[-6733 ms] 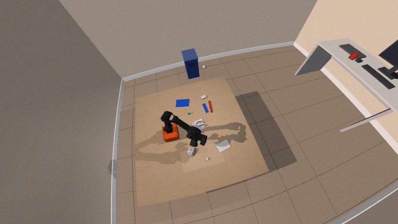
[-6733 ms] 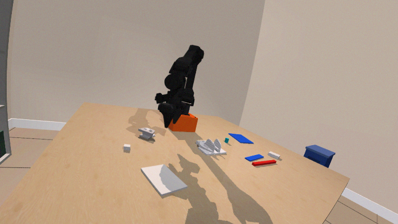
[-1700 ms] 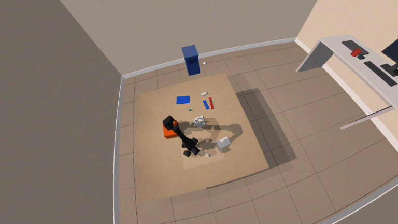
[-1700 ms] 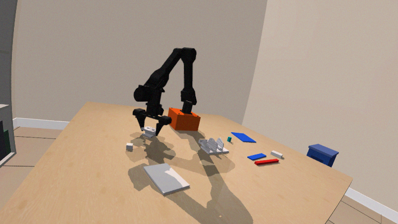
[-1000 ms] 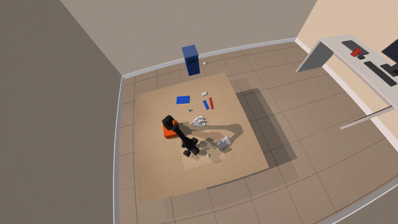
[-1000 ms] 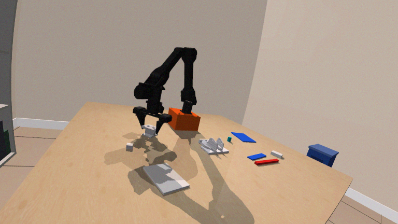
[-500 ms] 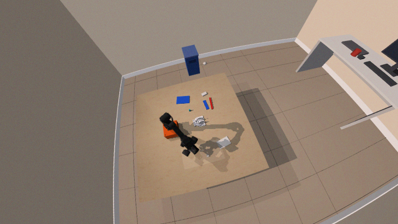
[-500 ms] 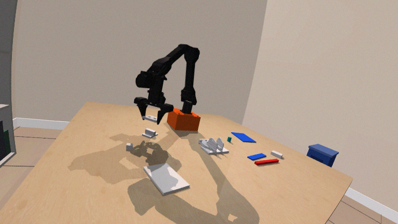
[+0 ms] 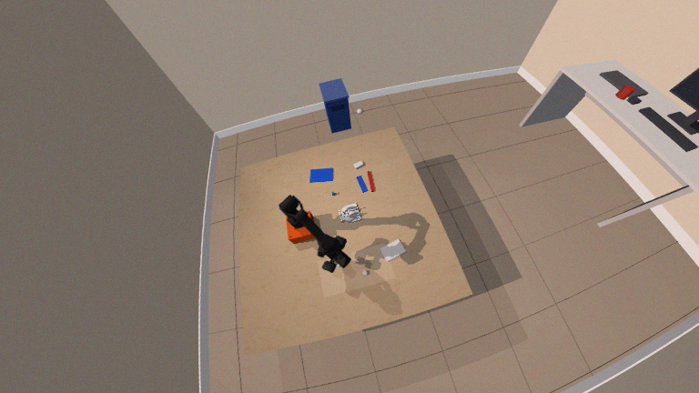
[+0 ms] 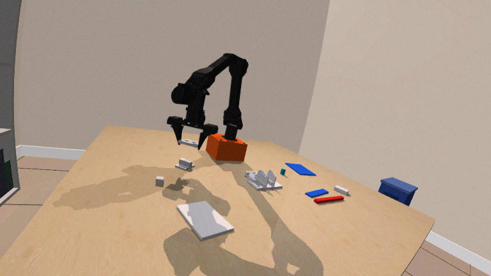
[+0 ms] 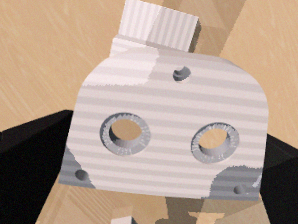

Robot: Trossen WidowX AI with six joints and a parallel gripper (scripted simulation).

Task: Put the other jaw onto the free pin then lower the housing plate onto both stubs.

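The white housing plate (image 10: 188,142) (image 11: 165,107) has two large round holes and three small ones. My gripper (image 10: 188,146) (image 11: 165,131) (image 9: 336,265) is shut on the plate's two ends, its fingers wide apart. It holds the plate above the table, near a white stepped block (image 10: 185,163) (image 11: 159,25). The white gear base with its jaws (image 10: 263,179) (image 9: 349,213) stands on the table, apart from the gripper. Two ribbed jaws stand up side by side on it. The pins, the stubs and the meshing of the teeth are too small to make out.
A small white cube (image 10: 159,181) (image 9: 365,272) and a flat grey-white slab (image 10: 206,219) (image 9: 393,249) lie near the gripper's side. Beyond the base lie a teal piece (image 10: 282,171), a blue plate (image 10: 300,168), a blue bar (image 10: 316,192), a red bar (image 10: 328,199) and a white block (image 10: 341,190).
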